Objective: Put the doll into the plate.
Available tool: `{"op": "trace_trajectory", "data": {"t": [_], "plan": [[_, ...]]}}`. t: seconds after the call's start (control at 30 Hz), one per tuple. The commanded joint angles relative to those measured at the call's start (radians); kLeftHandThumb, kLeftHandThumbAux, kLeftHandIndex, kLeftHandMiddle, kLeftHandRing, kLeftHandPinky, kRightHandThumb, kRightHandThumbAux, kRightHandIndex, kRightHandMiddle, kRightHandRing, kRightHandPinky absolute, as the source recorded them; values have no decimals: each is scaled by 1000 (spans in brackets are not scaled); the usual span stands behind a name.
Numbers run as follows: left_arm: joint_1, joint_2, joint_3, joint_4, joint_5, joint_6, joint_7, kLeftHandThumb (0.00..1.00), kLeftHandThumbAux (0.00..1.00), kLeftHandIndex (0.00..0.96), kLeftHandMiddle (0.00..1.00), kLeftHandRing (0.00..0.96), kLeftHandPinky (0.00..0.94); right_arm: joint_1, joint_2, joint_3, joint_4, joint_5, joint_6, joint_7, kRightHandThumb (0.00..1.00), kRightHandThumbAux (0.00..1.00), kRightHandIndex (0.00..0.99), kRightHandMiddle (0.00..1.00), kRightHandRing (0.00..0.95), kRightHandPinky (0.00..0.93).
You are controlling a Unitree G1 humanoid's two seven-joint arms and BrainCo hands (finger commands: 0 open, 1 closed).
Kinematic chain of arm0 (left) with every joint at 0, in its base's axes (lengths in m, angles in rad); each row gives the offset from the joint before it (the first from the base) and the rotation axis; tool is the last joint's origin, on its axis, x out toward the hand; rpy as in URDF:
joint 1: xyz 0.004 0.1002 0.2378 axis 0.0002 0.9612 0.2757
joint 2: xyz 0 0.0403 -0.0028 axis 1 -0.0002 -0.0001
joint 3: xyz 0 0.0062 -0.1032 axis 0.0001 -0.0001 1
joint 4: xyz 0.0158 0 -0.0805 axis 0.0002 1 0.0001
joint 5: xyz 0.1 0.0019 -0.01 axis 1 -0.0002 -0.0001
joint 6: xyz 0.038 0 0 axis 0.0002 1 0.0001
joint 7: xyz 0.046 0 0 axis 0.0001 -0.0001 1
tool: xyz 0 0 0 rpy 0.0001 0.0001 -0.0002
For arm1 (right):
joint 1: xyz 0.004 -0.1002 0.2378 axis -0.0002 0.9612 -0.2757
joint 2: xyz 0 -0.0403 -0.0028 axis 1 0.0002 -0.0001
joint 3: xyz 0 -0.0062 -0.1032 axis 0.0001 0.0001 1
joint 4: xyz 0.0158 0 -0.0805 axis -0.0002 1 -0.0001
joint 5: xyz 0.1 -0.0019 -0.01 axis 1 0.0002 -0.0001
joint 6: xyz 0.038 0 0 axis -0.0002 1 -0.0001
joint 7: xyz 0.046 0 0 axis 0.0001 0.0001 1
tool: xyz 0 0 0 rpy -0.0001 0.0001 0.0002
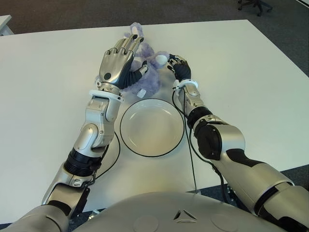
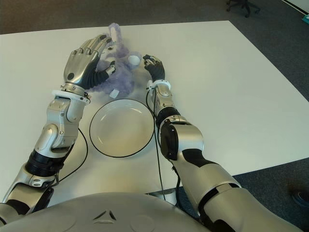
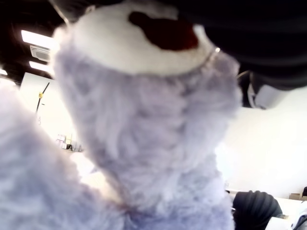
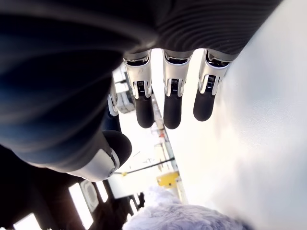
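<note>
— Doll (image 1: 145, 77) first: where is it?

— On the table (image 1: 251, 96), just beyond the plate (image 1: 152, 126), under the left hand (image 1: 116, 63). It is a fluffy lilac plush with a white muzzle (image 1: 161, 59) and a small white tag near the plate's far rim.

— Start from the near side, then.

— Nearest is the plate, white with a dark rim, lying flat on the table between the two forearms. Nothing lies in it. A black cable runs along each side of it.

— And past it?

— The doll, touching or nearly touching the plate's far rim; I cannot tell which. The left hand lies over it, palm down, fingers long and close together across the plush, thumb tucked against the doll's side. The left wrist view is filled with fur, pressed close to the palm.

— So it is gripped?

— It looks clasped, though the doll sits on the table, not lifted.

— The right hand (image 1: 177, 65)?

— Beside the doll's white-soled foot, on its right. Its fingers (image 4: 172, 103) are loosely curved and side by side, with nothing between them.
</note>
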Motion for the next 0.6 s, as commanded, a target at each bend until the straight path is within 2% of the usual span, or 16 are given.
{"op": "trace_trajectory", "data": {"t": [0.03, 0.2, 0.47, 0.6], "plan": [[35, -5, -17, 6, 15, 6, -8, 513, 291, 24, 111, 176, 227, 20, 55, -2, 21, 6, 28, -5, 715, 735, 401, 156, 137, 141], [48, -9, -20, 4, 20, 11, -4, 522, 299, 26, 125, 185, 257, 15, 56, -4, 22, 12, 45, 2, 714, 735, 400, 151, 127, 146], [57, -18, -20, -1, 27, 26, -5, 543, 305, 39, 132, 187, 233, 17, 52, -5, 22, 17, 47, 5, 714, 734, 401, 138, 117, 137], [61, -22, -22, 3, 33, 34, -2, 546, 312, 54, 151, 202, 271, 28, 50, 5, 24, 3, 27, -3, 713, 734, 401, 140, 108, 121]]}}
